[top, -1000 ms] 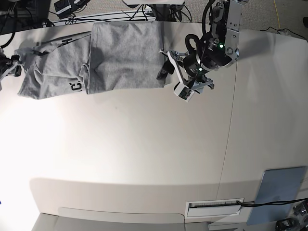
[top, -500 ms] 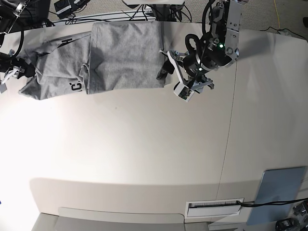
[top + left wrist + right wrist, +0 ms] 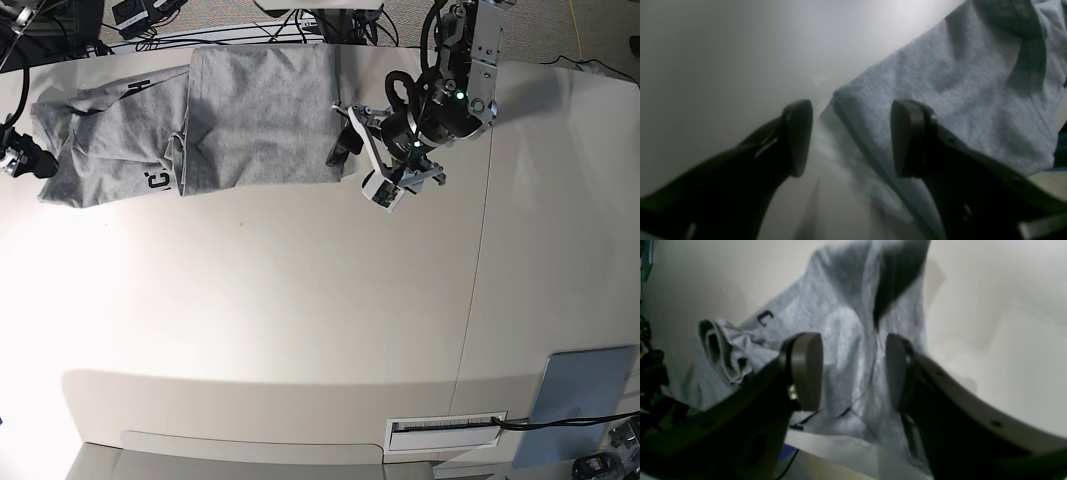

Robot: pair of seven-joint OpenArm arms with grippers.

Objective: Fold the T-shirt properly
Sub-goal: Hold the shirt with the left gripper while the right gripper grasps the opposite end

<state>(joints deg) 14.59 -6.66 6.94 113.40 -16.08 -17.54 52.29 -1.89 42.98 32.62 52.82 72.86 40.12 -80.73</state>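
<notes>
Jaws on my left gripper (image 3: 850, 138) and right gripper (image 3: 853, 370) gape, empty. T-shirt (image 3: 200, 125) lies half-folded along the table's (image 3: 300, 330) far edge; pinching one layer could undo it.

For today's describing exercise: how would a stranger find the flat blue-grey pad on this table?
Start at the big white table and go to its near corner, far from the grey T-shirt. The blue-grey pad lies flat beside a white slotted strip; it is smooth and rectangular, not crumpled cloth.

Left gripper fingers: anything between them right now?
No. In the left wrist view the open left gripper hovers well above the T-shirt corner; its folded edge lies far below the gap, with bare table beside it.
</notes>
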